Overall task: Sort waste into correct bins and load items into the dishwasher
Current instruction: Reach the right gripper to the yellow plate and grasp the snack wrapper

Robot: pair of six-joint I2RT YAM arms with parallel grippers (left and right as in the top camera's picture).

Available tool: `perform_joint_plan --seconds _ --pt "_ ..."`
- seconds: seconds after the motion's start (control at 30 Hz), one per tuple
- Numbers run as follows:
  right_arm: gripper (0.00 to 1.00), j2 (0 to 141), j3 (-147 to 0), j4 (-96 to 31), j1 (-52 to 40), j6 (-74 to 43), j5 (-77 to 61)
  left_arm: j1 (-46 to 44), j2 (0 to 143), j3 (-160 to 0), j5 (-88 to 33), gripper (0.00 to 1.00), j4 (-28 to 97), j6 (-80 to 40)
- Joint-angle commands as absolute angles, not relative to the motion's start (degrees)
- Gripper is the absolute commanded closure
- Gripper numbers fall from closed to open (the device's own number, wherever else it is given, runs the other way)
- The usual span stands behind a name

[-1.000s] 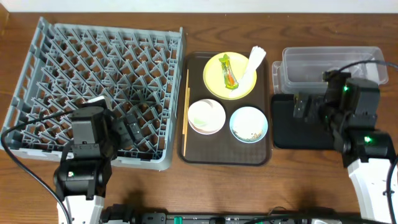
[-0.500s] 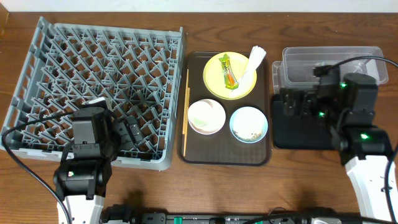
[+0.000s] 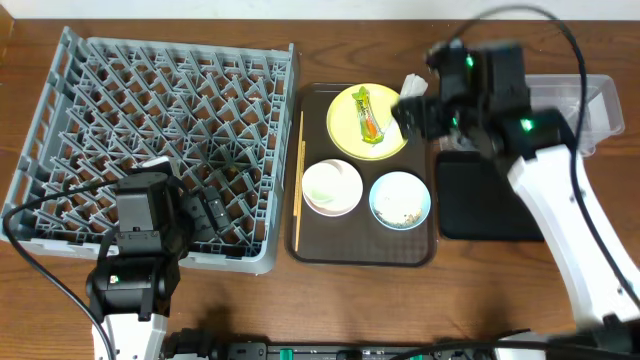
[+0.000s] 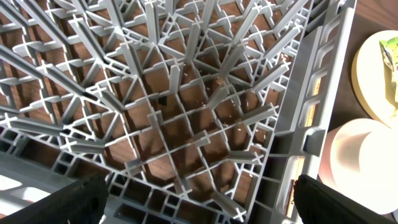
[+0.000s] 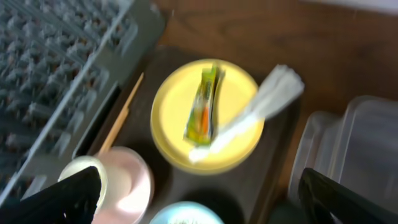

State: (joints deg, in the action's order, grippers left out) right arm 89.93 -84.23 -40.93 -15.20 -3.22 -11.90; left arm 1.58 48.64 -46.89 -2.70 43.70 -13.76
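the dish rack (image 3: 160, 120), grey and pegged, fills the left of the table and is the biggest thing in view. the left gripper (image 3: 208, 214) hovers over its near right corner. in the left wrist view its dark fingers (image 4: 62, 199) sit at the two bottom corners, spread wide apart. only rack pegs and bare wood lie between them, and nothing is gripped.

the brown tray (image 3: 362, 258) lies just beside the rack on its right. to the right of it are the black tray (image 3: 485, 200) and, behind that, the clear tub (image 3: 590, 95), partly hidden by the right arm.

on the brown tray's far half sits the yellow plate (image 3: 345, 125). the right gripper (image 3: 414, 112) hangs over the plate's right edge. the right wrist view is blurred, yet it shows both fingers parted wide at the lower corners. the plate lies ahead of them, centred in the gap and not touched.

the white bowl (image 3: 332, 187) and the light-blue bowl (image 3: 400, 190) stand side by side on the tray's near half. rice scraps (image 3: 405, 212) lie in the blue one.

the white napkin (image 5: 261, 109) lies slantwise across the plate's right rim. the green-and-orange wrapper (image 3: 368, 120) lies flat on the plate's middle. the chopsticks (image 3: 299, 180) lie along the tray's left edge.
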Motion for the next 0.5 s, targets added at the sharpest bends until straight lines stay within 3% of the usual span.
perform_joint_plan --seconds 0.0,0.2,0.47 --pt "0.01 98.4 -91.0 -40.9 -16.6 -2.1 -8.6 1.3 48.6 -48.1 -2.8 0.02 43.9 -14.3" --pt "0.13 111.7 -92.2 -35.9 -20.3 -3.2 -5.8 1.3 48.6 -48.1 -2.8 0.02 43.9 -14.3" --pt "0.20 122.8 -92.2 -30.6 -25.9 -9.8 2.4 1.3 48.6 -48.1 -2.8 0.02 43.9 -14.3"
